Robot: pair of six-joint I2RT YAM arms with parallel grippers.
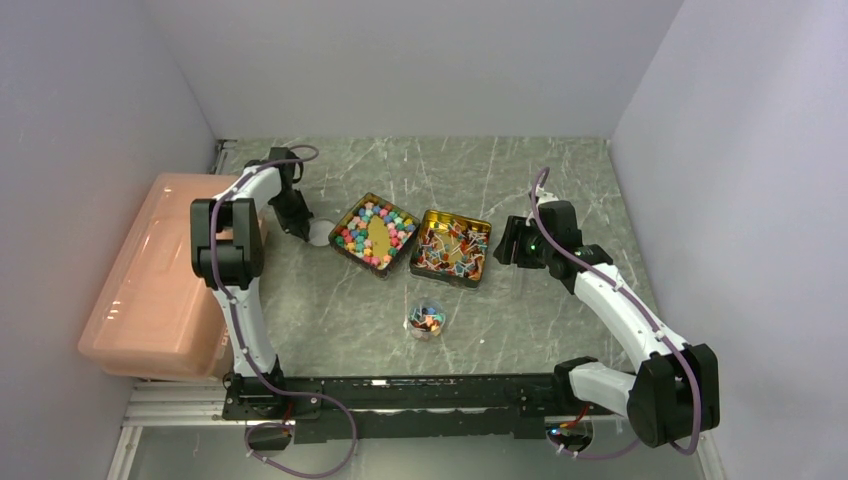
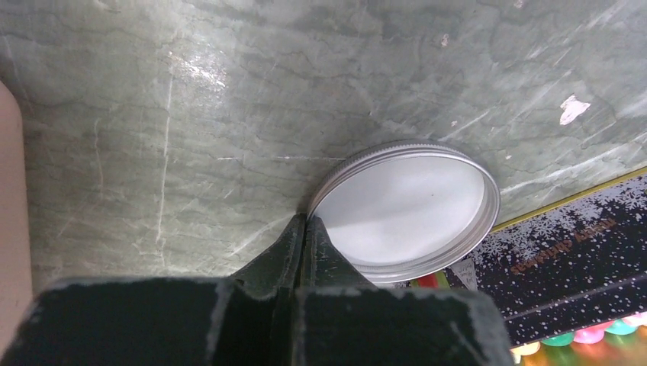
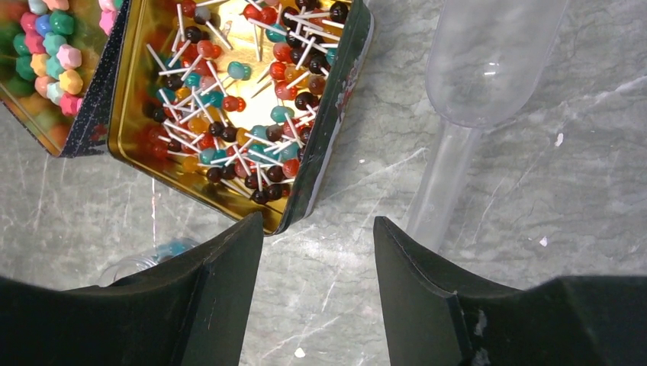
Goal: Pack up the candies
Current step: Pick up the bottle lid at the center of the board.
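While left jaws sit shut at the lid (image 2: 408, 210), right jaws gape between tin (image 3: 329, 122) and scoop (image 3: 488, 53).

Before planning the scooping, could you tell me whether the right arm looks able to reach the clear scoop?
Probably yes: the clear scoop lies just ahead of its open jaws, with nothing between them.

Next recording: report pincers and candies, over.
Left pincer shut on lid rim. Right pincer open, empty, by scoop. Candies in both tins, some in open jar. Nothing in the way.
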